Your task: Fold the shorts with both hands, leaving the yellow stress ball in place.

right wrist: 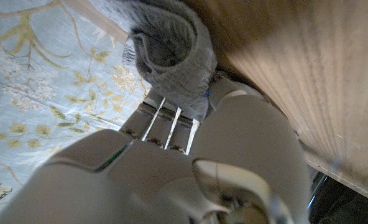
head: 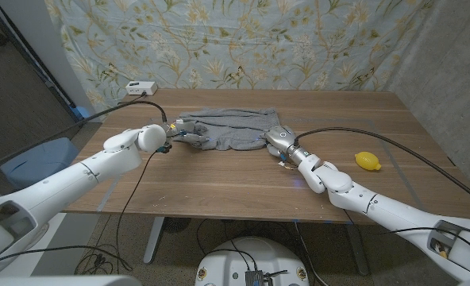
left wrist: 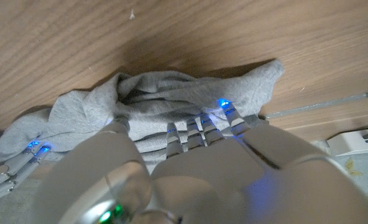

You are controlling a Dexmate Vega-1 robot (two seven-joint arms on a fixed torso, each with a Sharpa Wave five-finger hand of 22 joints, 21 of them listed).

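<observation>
The grey shorts (head: pixel 231 129) lay bunched and partly folded on the wooden bench (head: pixel 219 187), toward its far side, in front of the floral cloth backdrop (head: pixel 243 40). The left hand (head: pixel 175 132) was at the left end of the shorts; in the left wrist view its fingers (left wrist: pixel 202 127) reached into the rumpled grey fabric (left wrist: pixel 171 102), pressed against the folds, and a small blue light glowed at one tip. Whether they actually pinched the cloth or only pushed on it could not be told from these views.

The right hand (head: pixel 276 141) was at the right end of the shorts, touching the near right corner. In the right wrist view a thick roll of the grey cloth (right wrist: pixel 171 53) stood clamped between the thumb and the fingers (right wrist: pixel 165 121), so this hand gripped the shorts.

The yellow stress ball (head: pixel 367 161) sat on the bench well to the right of the shorts, apart from both hands and beside the right forearm. A small white box (head: pixel 137 87) rested at the bench's far edge, beyond the left end of the shorts, with a black cable (head: pixel 132 103) running past it toward the left arm
</observation>
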